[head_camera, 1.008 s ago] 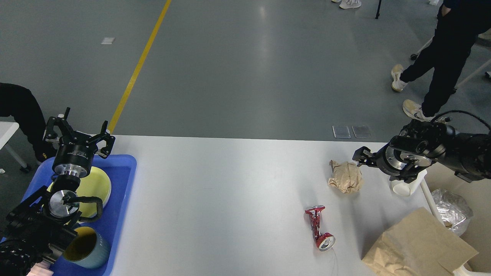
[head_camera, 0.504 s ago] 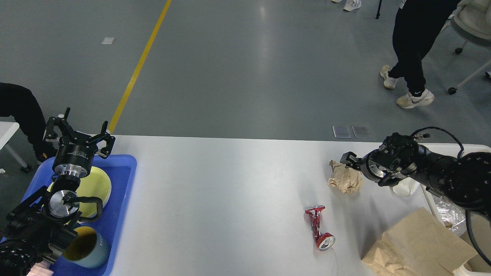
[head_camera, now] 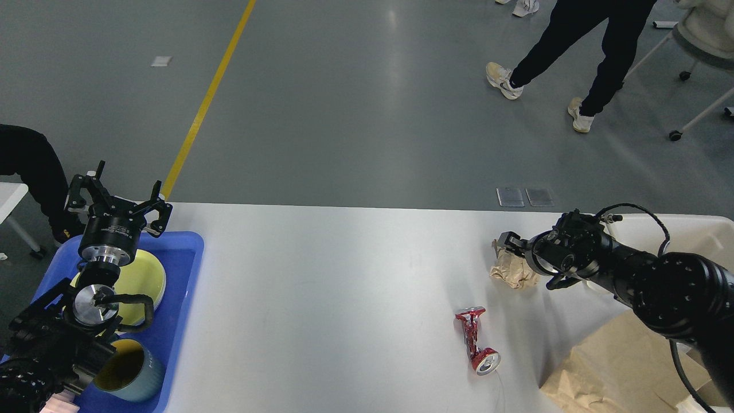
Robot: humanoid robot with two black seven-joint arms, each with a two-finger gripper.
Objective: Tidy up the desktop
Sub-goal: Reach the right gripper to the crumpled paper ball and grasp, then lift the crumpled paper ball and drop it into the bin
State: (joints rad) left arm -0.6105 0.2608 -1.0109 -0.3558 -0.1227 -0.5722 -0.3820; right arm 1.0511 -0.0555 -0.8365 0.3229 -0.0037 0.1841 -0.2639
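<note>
The desktop (head_camera: 344, 287) is a large glossy white-grey tabletop. On its right part lie a crumpled brown paper ball (head_camera: 507, 271) and a crushed red can (head_camera: 476, 341). My right gripper (head_camera: 524, 263) reaches in from the right. Its fingers are spread, with the upper finger (head_camera: 506, 240) at the top of the paper ball. I cannot tell whether it touches the paper. My left gripper (head_camera: 118, 198) is open and empty above the far end of the blue tray (head_camera: 183, 252).
The blue tray holds a yellow plate (head_camera: 143, 278) and a blue-grey cup (head_camera: 129, 378). A brown paper bag (head_camera: 613, 367) lies at the front right. A cream-white bin (head_camera: 688, 229) stands at the right edge. A person (head_camera: 579, 34) walks on the floor beyond.
My right gripper has moved left and down onto the crumpled paper ball, hiding the white cup behind the arm. The person has walked to the left. The left arm has not moved.
</note>
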